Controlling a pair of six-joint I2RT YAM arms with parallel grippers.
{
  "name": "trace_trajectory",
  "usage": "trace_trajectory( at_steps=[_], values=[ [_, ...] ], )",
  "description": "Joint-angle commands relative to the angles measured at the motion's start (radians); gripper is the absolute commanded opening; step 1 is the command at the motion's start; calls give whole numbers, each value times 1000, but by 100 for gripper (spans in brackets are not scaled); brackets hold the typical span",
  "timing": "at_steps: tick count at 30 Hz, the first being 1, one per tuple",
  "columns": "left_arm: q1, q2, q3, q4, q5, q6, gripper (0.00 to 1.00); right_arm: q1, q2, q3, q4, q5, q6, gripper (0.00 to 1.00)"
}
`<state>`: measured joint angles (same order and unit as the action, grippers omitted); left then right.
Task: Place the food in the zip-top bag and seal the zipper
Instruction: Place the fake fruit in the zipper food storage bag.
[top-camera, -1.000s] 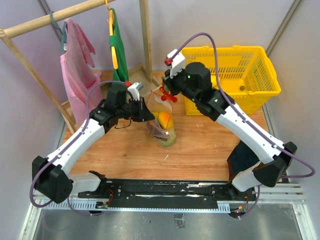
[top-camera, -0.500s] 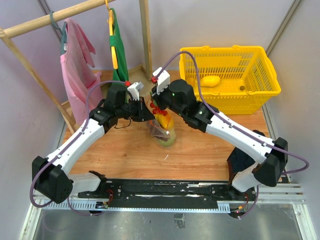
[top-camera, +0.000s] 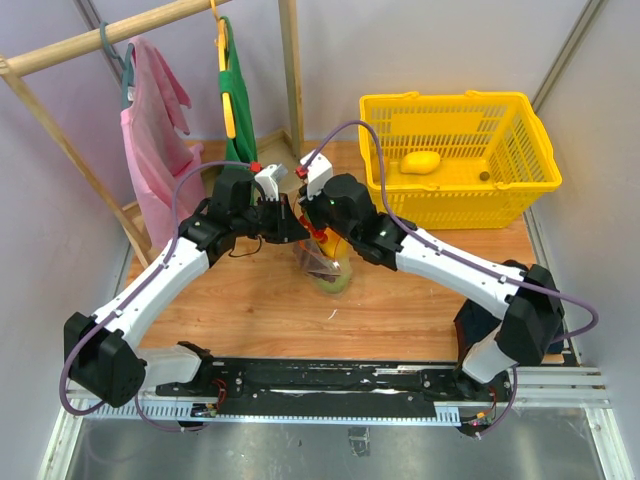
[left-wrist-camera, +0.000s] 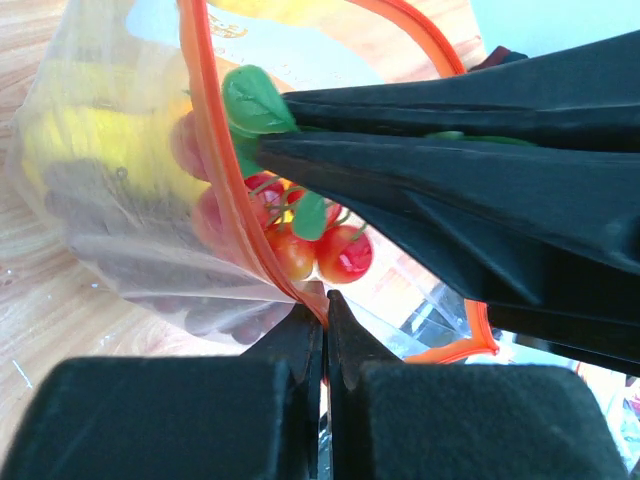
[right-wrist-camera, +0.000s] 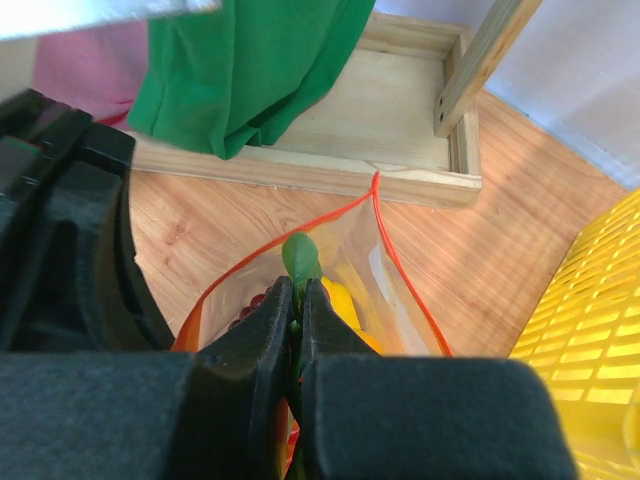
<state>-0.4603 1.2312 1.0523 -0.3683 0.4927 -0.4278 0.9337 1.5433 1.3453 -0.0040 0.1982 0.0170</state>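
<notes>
Hanging from right claw (right-wrist-camera: 296, 298), berry bunch (left-wrist-camera: 322, 250)

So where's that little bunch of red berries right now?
In the left wrist view, the berry bunch hangs mid-frame from the right gripper, pinched by its green leaf, just inside the bag's open mouth beside the orange strip.
</notes>
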Motion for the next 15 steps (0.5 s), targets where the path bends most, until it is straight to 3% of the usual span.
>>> trace_trajectory(
  at_steps=[1,11,15],
  values=[
    [5,-33,-6,39,30,-4,0,10,19,-39,111,57,41,1],
    [5,-29,-8,45,39,-7,0,8,75,-98,270,144,128,3],
    [5,-30,-9,46,40,-7,0,9,106,-102,312,174,141,22]
  ],
)
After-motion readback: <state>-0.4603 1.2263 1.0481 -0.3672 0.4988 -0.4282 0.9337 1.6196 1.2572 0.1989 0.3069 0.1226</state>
